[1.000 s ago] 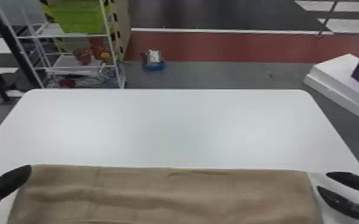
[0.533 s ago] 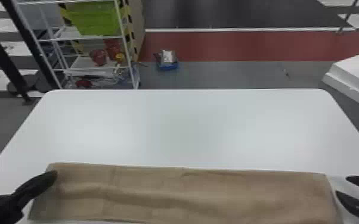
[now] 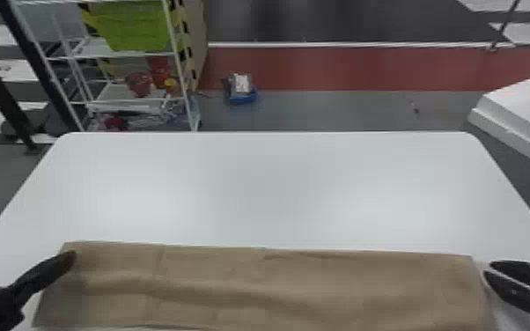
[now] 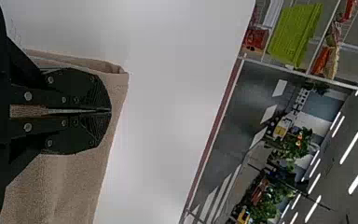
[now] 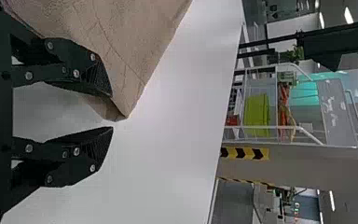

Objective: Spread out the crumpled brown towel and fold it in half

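In the head view my left gripper (image 3: 71,256) is over the towel's far left corner, and my right gripper (image 3: 488,269) stands just outside its right edge. The brown towel (image 3: 251,281) lies as a wide band along the near part of the white table, with shallow wrinkles across it. In the left wrist view my left gripper (image 4: 111,111) has its fingers together over the towel (image 4: 51,182), close to a layered corner. My right gripper (image 5: 112,112) is open in the right wrist view, one finger overlapping the towel (image 5: 121,42) beside its corner.
The white table (image 3: 268,189) stretches beyond the towel to a rounded far edge. Past it stand a white rack (image 3: 123,53) with a green basket (image 3: 138,26) at the left and a white block (image 3: 515,105) at the right.
The head view has shifted only slightly sideways. Against the towel, my left gripper has moved slightly inward from the left edge. My right gripper's fingers have come closer together.
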